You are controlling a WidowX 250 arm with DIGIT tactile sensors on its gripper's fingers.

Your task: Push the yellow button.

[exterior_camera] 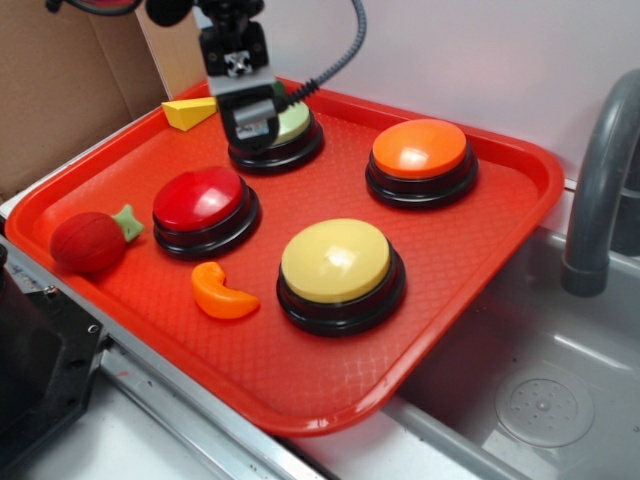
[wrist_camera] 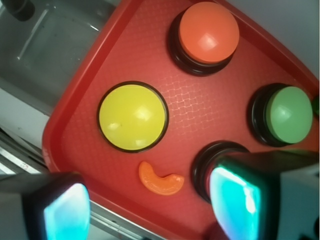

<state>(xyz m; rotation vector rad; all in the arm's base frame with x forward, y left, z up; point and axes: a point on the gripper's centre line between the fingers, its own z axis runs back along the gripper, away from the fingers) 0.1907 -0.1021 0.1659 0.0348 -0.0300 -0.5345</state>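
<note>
The yellow button (exterior_camera: 335, 260) (wrist_camera: 132, 116), a pale-yellow dome on a black base, sits at the front of the red tray (exterior_camera: 480, 250). My gripper (exterior_camera: 250, 118) hangs at the back of the tray, above the green button (exterior_camera: 298, 126), well away from the yellow one. In the wrist view the gripper (wrist_camera: 150, 210) is open, its two fingers far apart at the bottom corners. Nothing is held between them. The right finger (wrist_camera: 235, 200) covers part of the red button's base (wrist_camera: 220, 152).
An orange button (exterior_camera: 419, 148) (wrist_camera: 208, 31), a red button (exterior_camera: 200, 198) and the green button (wrist_camera: 288, 114) share the tray. An orange crescent toy (exterior_camera: 222, 293) (wrist_camera: 160, 180), a yellow wedge (exterior_camera: 190, 112) and a strawberry toy (exterior_camera: 90, 242) lie there too. A sink (exterior_camera: 540, 390) with a grey faucet (exterior_camera: 600, 190) is to the right.
</note>
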